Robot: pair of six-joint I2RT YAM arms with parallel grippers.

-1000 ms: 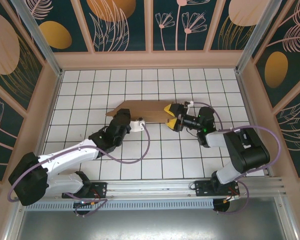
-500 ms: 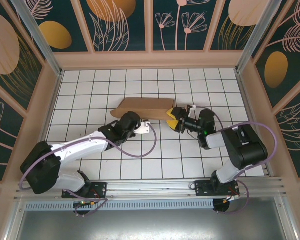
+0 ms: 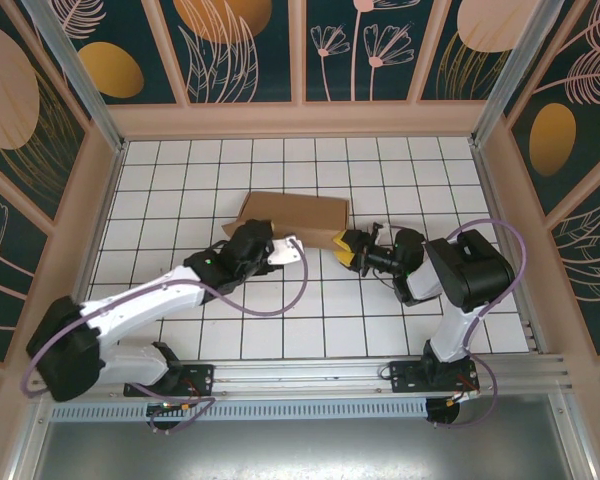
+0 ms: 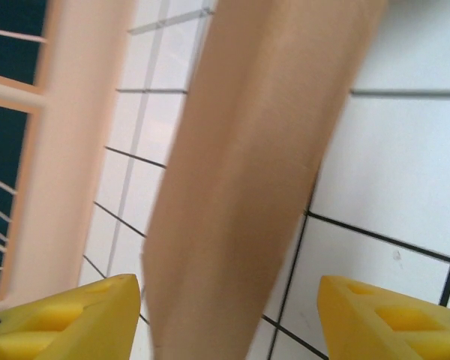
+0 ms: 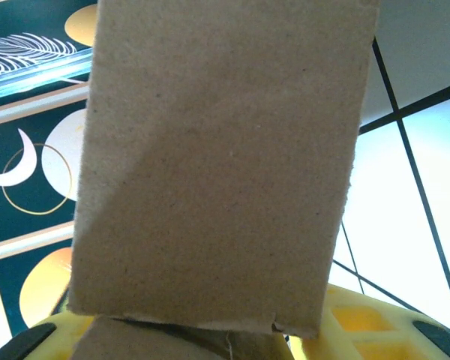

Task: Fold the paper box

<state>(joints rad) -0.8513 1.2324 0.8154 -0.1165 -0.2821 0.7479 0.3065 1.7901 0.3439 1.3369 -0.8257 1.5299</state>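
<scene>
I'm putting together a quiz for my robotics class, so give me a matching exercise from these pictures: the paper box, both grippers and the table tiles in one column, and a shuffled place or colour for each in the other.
Column one
1. paper box
2. left gripper
3. right gripper
4. table tiles

Column two
A. white with dark grid lines
B. at the box's right near corner
C. plain brown
D. at the box's near long edge

Pairs: 1-C, 2-D, 3-B, 4-A
</scene>
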